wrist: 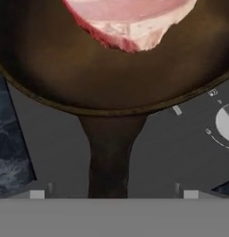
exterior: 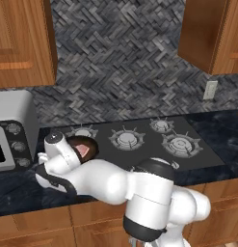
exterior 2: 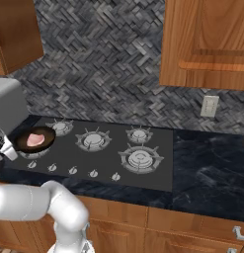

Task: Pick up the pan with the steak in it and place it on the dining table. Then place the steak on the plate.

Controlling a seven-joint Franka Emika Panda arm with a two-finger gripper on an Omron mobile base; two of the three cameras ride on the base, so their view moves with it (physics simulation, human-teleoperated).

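Both claw [wrist: 113,194] fingertips flank the pan [wrist: 111,88] handle; grip unclear.

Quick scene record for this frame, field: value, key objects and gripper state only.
pan: on the front-left burner of the stove, handle running toward the hand camera
steak: lying inside the pan, pink with a paler fat edge
gripper: lined up on the handle, one fingertip on each side; grip not confirmed
arm: reaching left, low over the counter
microwave: left of the stove
stage: pan not lifted yet
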